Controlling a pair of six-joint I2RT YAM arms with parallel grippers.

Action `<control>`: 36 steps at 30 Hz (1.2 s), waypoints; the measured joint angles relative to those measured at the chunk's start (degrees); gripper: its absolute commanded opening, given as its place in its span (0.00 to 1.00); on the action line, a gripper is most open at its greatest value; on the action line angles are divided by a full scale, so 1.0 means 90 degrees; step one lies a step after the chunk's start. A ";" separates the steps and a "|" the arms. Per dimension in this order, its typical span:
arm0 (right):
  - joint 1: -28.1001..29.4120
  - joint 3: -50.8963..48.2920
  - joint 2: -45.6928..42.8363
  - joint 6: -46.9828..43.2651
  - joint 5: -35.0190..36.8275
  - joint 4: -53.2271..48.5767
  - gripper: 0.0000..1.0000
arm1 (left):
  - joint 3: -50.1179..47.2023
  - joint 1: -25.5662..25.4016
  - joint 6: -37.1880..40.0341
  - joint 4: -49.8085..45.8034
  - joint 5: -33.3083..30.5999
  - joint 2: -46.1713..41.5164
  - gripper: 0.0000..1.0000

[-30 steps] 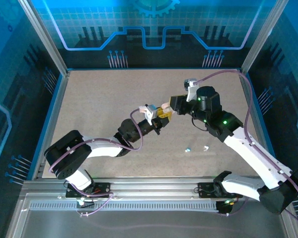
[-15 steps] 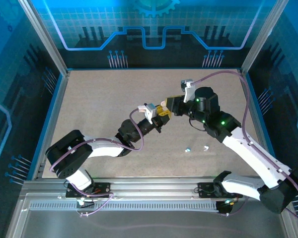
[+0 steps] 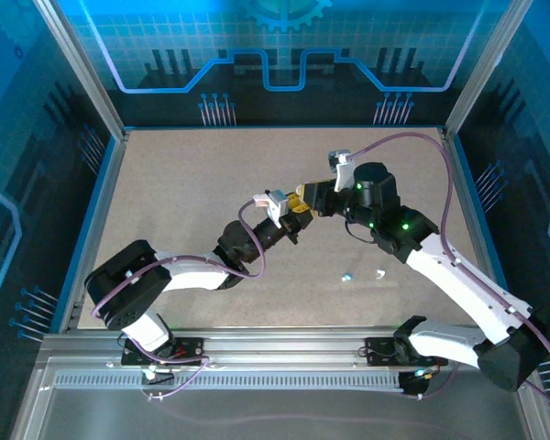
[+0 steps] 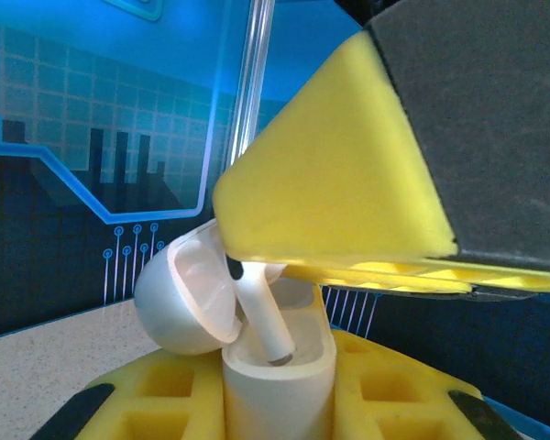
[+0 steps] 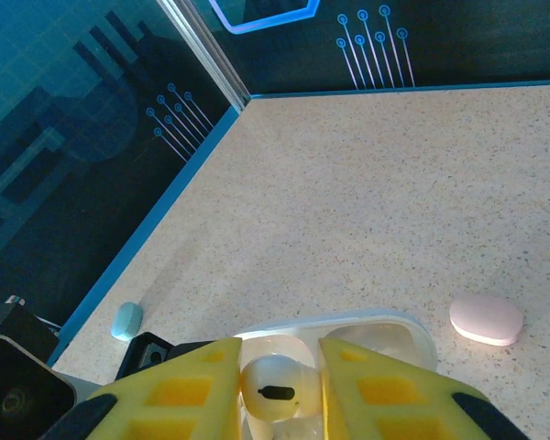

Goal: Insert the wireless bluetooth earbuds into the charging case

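left wrist view gives the clearest look: the left gripper [image 4: 277,408] is clamped tight around the base of the white charging case [image 4: 277,380], holding it upright with its lid [image 4: 185,293] hinged back to the left. the right gripper [image 5: 275,371] reaches in from above, its yellow pads narrowed onto the round head of a white earbud [image 4: 259,316]. the stem is partly down in the case's mouth but leaning, not seated (how deep it goes i cannot tell).

risks, as i judge them: the stem is tilted, so a straight push could jam it against the socket wall and lever the case sideways in the left pads. the head is small and smooth, so extra pressure may squirt the bud out, and it would drop to the table [image 3: 183,183]. the upper yellow finger [image 4: 330,183] sits just beside the open lid, so a little drift that way could knock the lid shut on the stem. letting go before the bud seats would leave it propped loose.

a light blue and a pale pink rounded object lie on the table near the right arm, well apart from the case.
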 measured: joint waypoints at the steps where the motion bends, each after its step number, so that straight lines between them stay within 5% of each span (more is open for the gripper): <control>1: 0.0000 -0.0002 0.0000 -0.0002 -0.0015 0.0007 0.26 | 0.0000 0.0000 0.0000 0.0000 -0.0005 0.0000 0.23; 36: 0.0002 0.0024 -0.0002 -0.0376 -0.0131 -0.0284 0.32 | -0.0005 -0.0032 0.0192 -0.0104 -0.0097 0.0000 0.22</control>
